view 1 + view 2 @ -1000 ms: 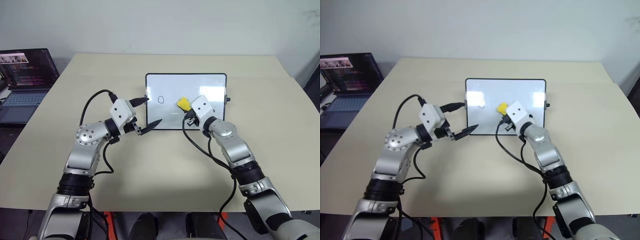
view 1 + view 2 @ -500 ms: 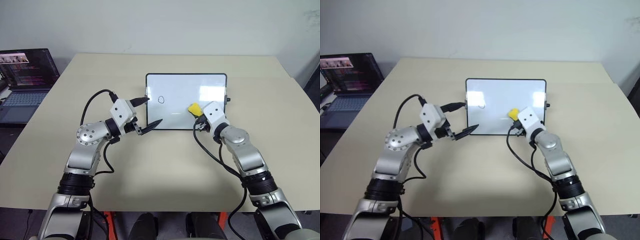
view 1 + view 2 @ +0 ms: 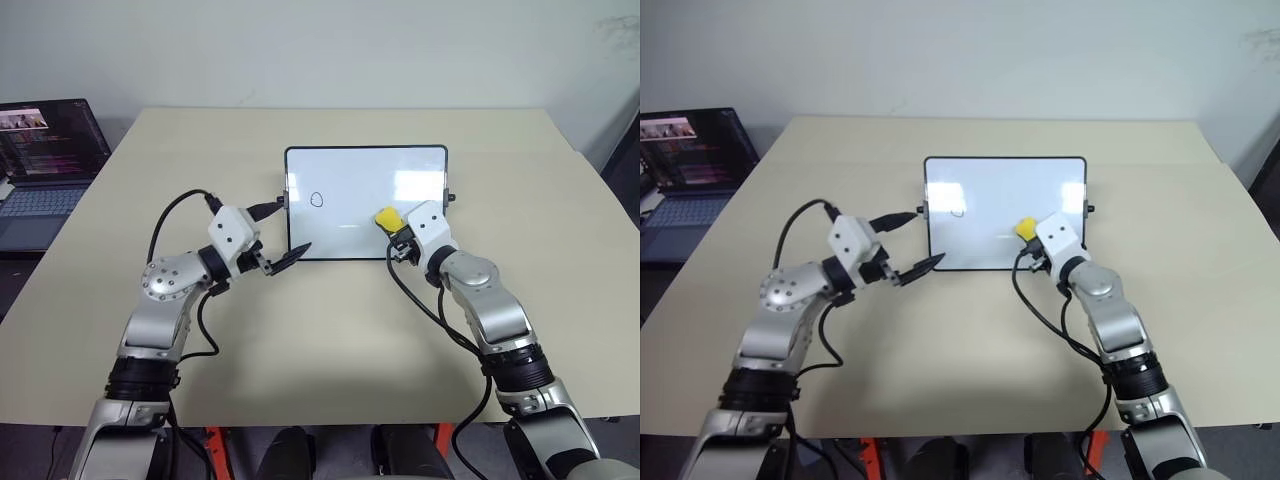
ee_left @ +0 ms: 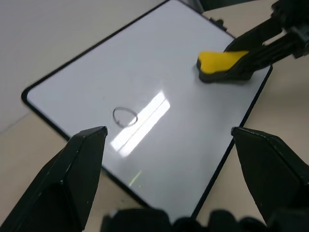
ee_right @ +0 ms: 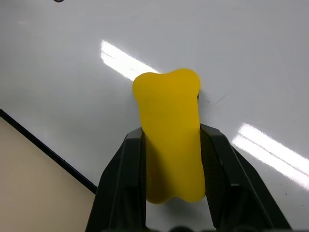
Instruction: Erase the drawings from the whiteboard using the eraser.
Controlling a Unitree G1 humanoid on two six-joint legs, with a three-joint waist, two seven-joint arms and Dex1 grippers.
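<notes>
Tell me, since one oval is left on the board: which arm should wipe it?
Probably the right. Its gripper is shut on the eraser, which rests on the whiteboard, right of the oval. The left gripper is open and empty at the board's left edge.

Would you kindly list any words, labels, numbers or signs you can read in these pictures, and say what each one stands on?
None can be read.
Laptop: lines of text on its screen, too small to read.
Whiteboard: one drawn oval, not a letter.
Eraser: no lettering seen.
</notes>
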